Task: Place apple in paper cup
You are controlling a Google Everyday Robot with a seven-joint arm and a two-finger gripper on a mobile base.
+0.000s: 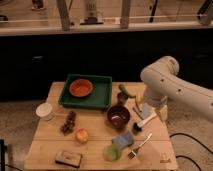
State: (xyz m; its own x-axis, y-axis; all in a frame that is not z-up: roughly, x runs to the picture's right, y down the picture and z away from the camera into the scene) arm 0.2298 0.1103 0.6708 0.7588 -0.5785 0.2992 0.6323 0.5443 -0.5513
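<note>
Dark wall panels (75, 60) close the room behind a pale wooden table (50, 142), flat and crowded. Over its right side the gripper (144, 116) hangs wide open and empty. The paper cup (44, 110) stands at the left edge. The apple (81, 135), near the front and well apart from the gripper, looks firm, smooth and light, best pinched across its middle.

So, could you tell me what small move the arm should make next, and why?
Probably carry the gripper across the table toward the apple. The gripper hangs open and empty at the right of the view, beyond the maroon bowl, while the apple lies untouched toward the near edge, apart from the paper cup at the left.
</note>
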